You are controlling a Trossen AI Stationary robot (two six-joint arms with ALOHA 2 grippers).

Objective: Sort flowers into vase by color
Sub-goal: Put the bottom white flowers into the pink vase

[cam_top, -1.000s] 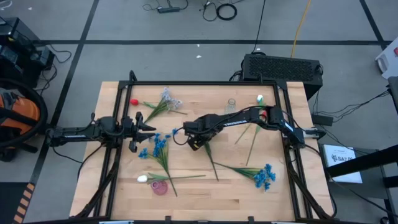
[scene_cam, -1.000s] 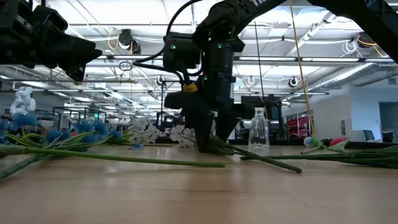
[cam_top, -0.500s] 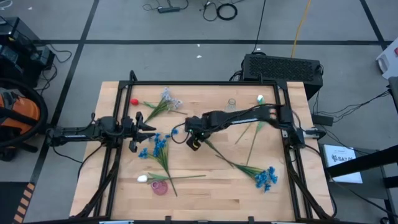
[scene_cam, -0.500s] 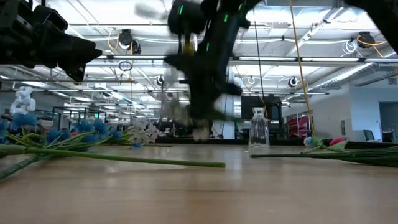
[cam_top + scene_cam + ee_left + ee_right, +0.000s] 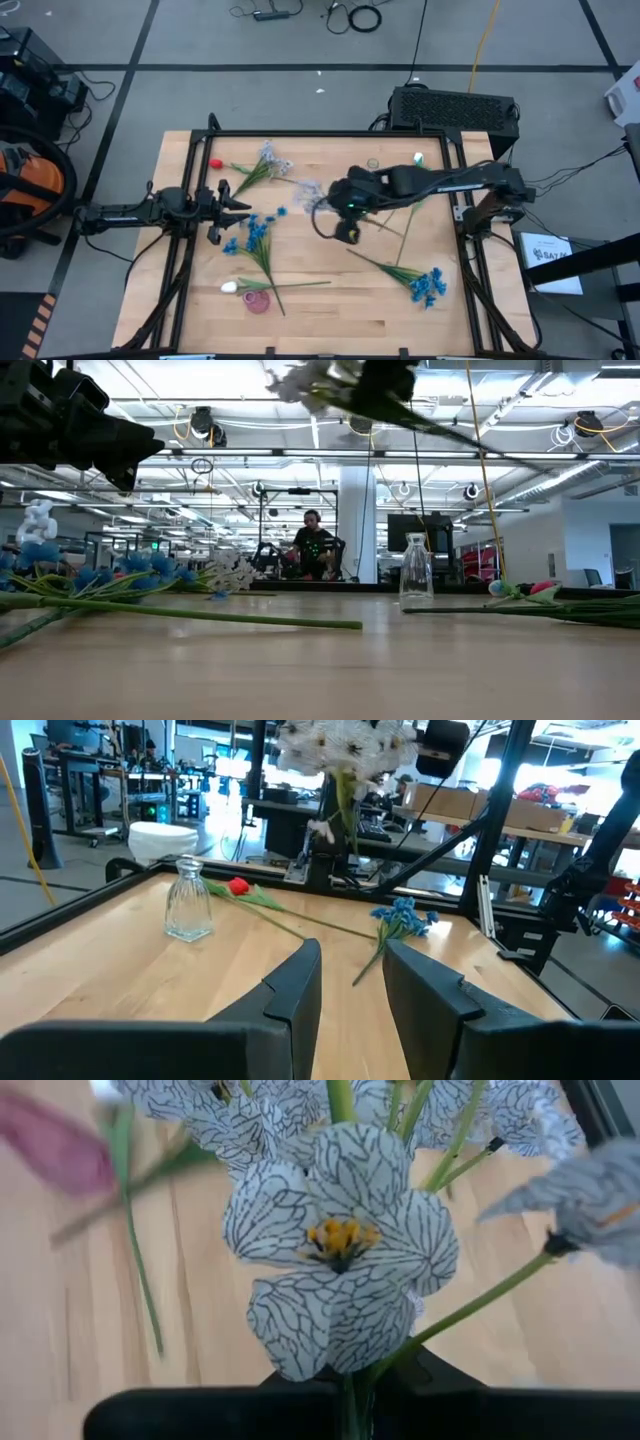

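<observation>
**White-veined flower lifted clear above mid-tabletop**

Right hand (image 5: 345,232) clamped on the green stem of a pale white flower cluster with dark-veined petals (image 5: 309,190), raised off the light wooden tabletop (image 5: 330,300) just right of centre in the high view. Seen in the low view at the top edge of the frame, blossoms (image 5: 310,380) well above the wood, stem slanting down to the right. Filling the right wrist view: one veined bloom with a yellow centre (image 5: 340,1240), stem pinched between the dark fingers at the bottom.

Left hand (image 5: 240,207) parked at the left-centre of the high view, fingers (image 5: 290,995) parted with nothing between them, just above a bunch of bright blue flowers on long green stems (image 5: 255,235).

Small clear glass vase (image 5: 372,164) upright near the upper edge of the tabletop, right of centre, with bare wood around it. Red bud on a green stem (image 5: 237,886) lying near the vase in the left wrist view. Second pale lavender-white cluster (image 5: 270,160) and a small red object (image 5: 214,164) in the upper left area. White bud (image 5: 229,287) and a round pink object, too small to make out (image 5: 257,301), near the lower left edge. Second blue cluster (image 5: 428,284) toward the lower right, stem running up-left. White bud with green stem (image 5: 417,159) by the upper right corner.

Open wood across the centre bottom and along the lower edge; black frame rails (image 5: 330,133) bordering the tabletop on all sides.
</observation>
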